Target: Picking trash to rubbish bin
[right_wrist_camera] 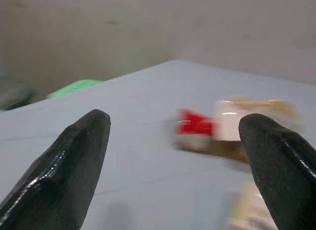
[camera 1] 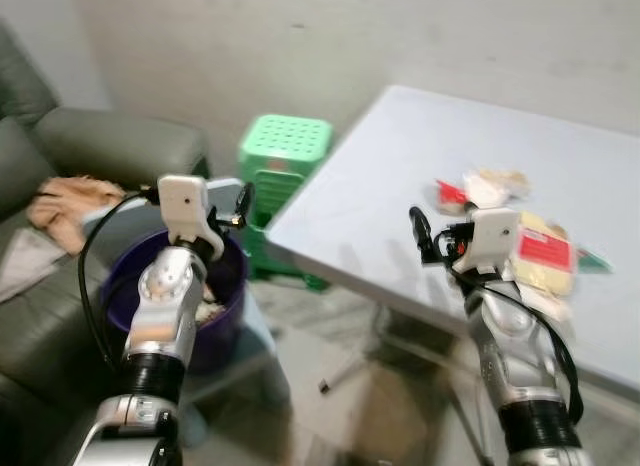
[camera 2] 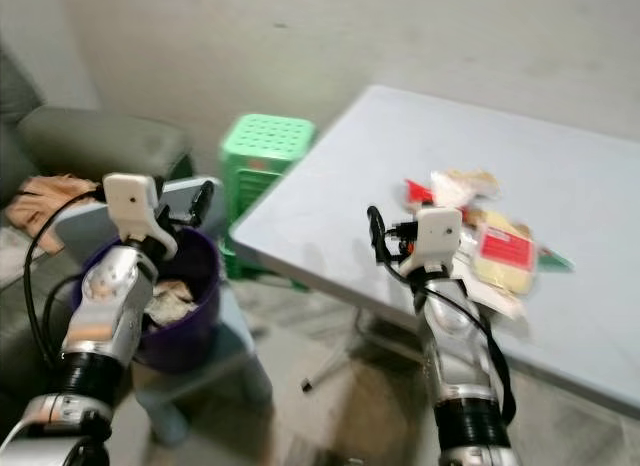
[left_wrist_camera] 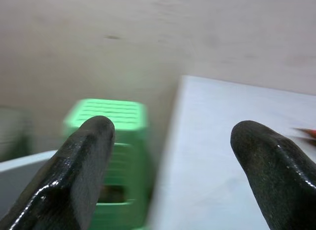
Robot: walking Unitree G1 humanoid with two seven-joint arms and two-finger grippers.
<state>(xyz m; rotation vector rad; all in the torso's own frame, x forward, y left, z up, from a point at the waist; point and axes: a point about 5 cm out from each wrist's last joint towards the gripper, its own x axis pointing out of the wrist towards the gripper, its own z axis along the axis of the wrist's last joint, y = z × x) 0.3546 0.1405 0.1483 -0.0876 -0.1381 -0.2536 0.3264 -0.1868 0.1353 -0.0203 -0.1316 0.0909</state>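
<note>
The robot is standing at the corner of a pale grey table point(camera 1: 400, 176), facing a loose heap of trash point(camera 1: 520, 236) (wrappers in red, white and yellow) that is lying on the tabletop toward the robot's right. The right gripper point(right_wrist_camera: 173, 141) is hovering above the table just short of the heap, its two black fingers point(right_wrist_camera: 74, 161) spread wide and gripping nothing; in its wrist view a red-and-white wrapper point(right_wrist_camera: 202, 126) is lying ahead between the fingertips. The left gripper point(left_wrist_camera: 173, 151) is being held up over the purple rubbish bin point(camera 2: 195, 326), likewise spread wide and empty, pointing toward the green plastic stool point(camera 1: 285, 146) by the wall. The bin is sitting low beside the grey sofa point(camera 1: 90, 146), well apart from the heap, and some crumpled trash is already lying in it. The views are blurring, so wrapper edges are hard to resolve. Judging the step as a reach for the next piece, the right gripper is best lowering over the nearest single wrapper, fingers straddling one raised edge, and pinching only once the picture is steadying, so that neighbouring pieces are not being dragged off the table edge.
</note>
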